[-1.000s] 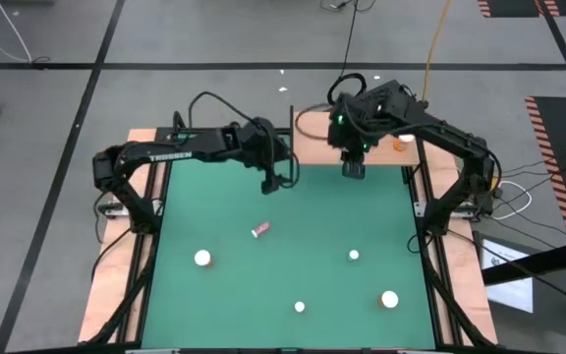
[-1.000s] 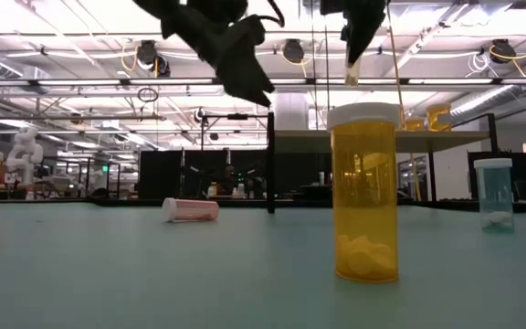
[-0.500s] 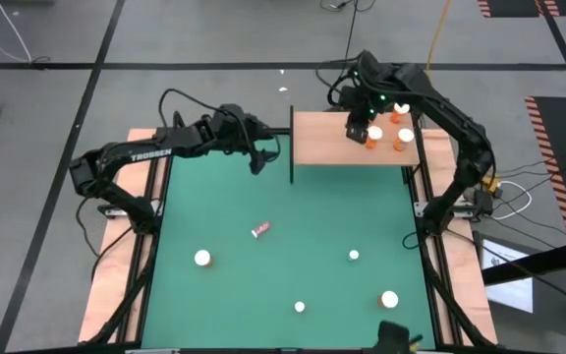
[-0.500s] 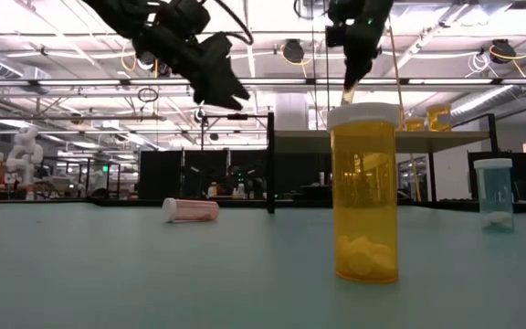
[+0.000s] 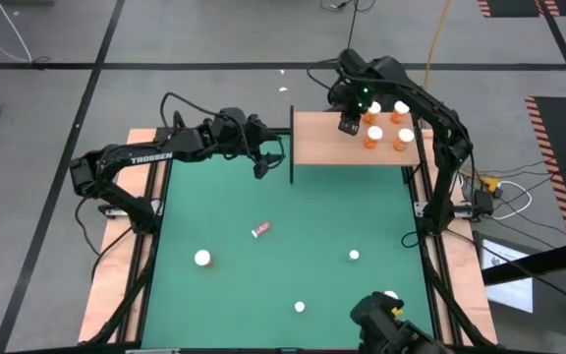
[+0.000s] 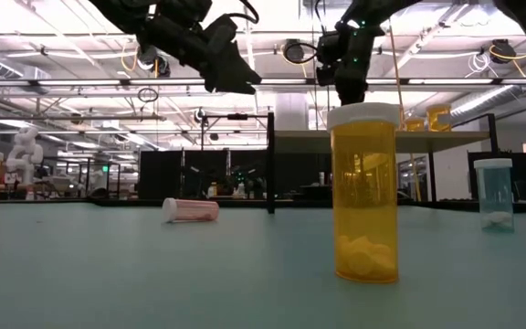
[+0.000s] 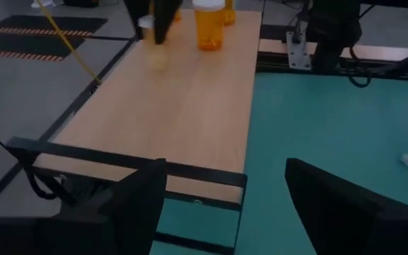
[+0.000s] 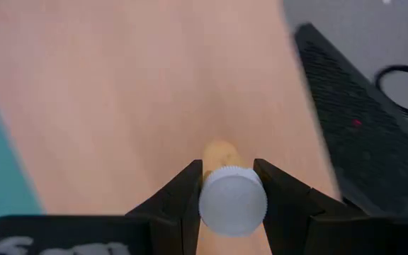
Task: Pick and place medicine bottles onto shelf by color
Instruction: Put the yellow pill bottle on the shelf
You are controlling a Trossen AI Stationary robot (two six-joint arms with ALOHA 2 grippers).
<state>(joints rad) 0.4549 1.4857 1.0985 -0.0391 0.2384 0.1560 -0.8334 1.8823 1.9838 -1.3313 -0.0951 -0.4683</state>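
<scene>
My right gripper (image 5: 349,123) hangs over the light-brown shelf (image 5: 327,143), shut on a small orange medicine bottle with a white cap (image 8: 232,202). The gripper hides that bottle in the high view. Several white-capped orange bottles (image 5: 373,133) stand upright on the shelf's right part. My left gripper (image 5: 263,162) is open and holds nothing, up in the air just left of the shelf's black post (image 5: 291,143). Several more bottles stand on the green mat (image 5: 202,258), and a pink one (image 5: 259,230) lies on its side. My right gripper pinches the bottle's round white cap (image 8: 227,214) between its two fingers (image 8: 184,193), one on each side. The fingers come from above, pointing steeply down. The orange body (image 8: 219,151) hangs below the cap toward the shelf; whether its base touches the board I cannot tell.
In the low view a tall orange bottle (image 6: 365,196) stands closest, with the fallen pink bottle (image 6: 190,209) and a pale bottle (image 6: 494,194) farther off. A dark shape (image 5: 391,329) shows at the mat's near right corner. The shelf's left half (image 7: 183,106) is bare.
My right gripper has carried its bottle from the mat's far edge toward the table's far edge, over the shelf, and sunk a little. My left gripper has drawn back a short way toward the table's left and tipped up nearer to level.
</scene>
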